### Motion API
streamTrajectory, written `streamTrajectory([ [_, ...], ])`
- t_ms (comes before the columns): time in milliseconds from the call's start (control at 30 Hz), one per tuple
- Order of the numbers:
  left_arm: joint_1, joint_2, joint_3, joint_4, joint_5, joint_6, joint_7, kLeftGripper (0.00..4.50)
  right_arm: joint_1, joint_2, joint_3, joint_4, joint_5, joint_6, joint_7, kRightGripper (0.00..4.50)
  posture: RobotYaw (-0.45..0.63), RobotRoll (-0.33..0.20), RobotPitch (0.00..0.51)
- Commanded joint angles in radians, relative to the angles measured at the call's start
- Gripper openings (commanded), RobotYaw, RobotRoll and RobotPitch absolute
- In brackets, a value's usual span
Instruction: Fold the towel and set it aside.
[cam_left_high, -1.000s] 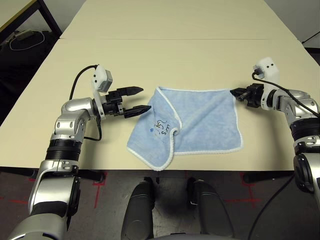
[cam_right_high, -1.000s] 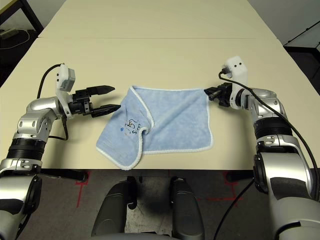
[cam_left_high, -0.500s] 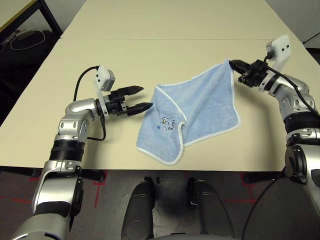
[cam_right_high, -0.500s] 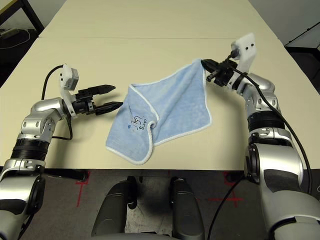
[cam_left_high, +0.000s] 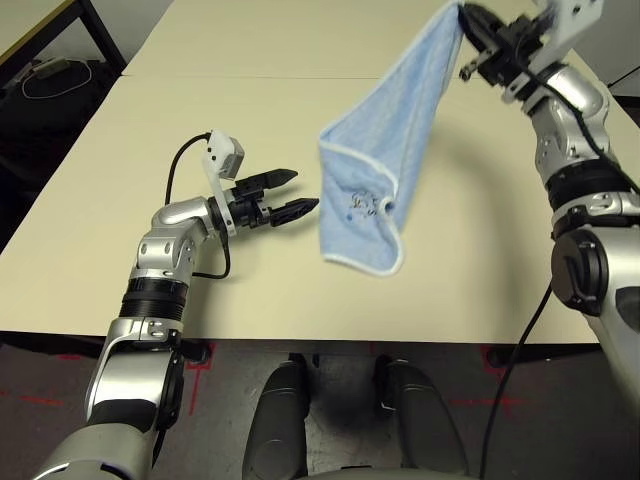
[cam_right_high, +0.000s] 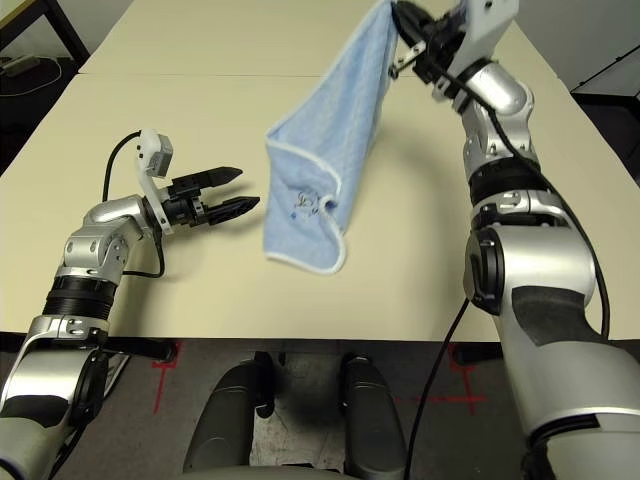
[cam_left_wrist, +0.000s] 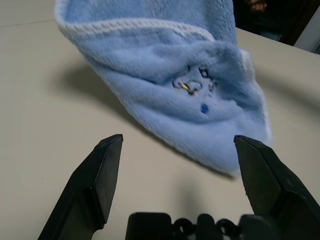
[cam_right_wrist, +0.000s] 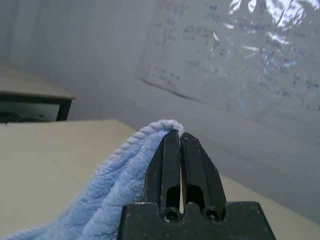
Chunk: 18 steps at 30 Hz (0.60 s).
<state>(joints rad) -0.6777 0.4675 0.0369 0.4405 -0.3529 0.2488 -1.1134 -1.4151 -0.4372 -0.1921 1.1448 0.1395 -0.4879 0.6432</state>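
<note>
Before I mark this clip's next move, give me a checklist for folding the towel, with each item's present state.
1. Right gripper shut on the towel: ok, it pinches a corner.
2. Left gripper open and free: ok, nothing between its fingers.
3. Towel raised by the right arm: ok, it hangs slanting down from the grip over the table.
4. Towel spread flat for folding: not ok, it hangs bunched, with one part turned over near the embroidered mark.
5. Lowest edge off the tabletop: cannot tell for its whole length.
</note>
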Motion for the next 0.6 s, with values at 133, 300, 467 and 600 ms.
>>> streamTrajectory([
  [133,0.006,0.001,-0.014,-0.007,0.007,-0.002,-0.008,4.5,-0.083,0.014,-0.066,0.011,0.069,-0.054,0.026,0.04,-0.03,0.0,0.187],
  [300,0.006,-0.005,-0.018,-0.008,0.007,-0.004,-0.005,4.5,-0.102,0.044,-0.141,-0.01,0.169,-0.057,0.087,0.04,-0.04,0.0,0.192],
  [467,0.007,-0.007,-0.022,-0.006,0.008,-0.004,-0.007,4.5,-0.154,0.073,-0.211,-0.04,0.279,-0.015,0.149,0.04,-0.04,0.0,0.191],
  [600,-0.001,-0.013,-0.024,0.003,0.009,-0.006,-0.006,4.5,-0.187,0.062,-0.234,-0.033,0.297,-0.011,0.114,0.04,-0.04,0.0,0.19],
])
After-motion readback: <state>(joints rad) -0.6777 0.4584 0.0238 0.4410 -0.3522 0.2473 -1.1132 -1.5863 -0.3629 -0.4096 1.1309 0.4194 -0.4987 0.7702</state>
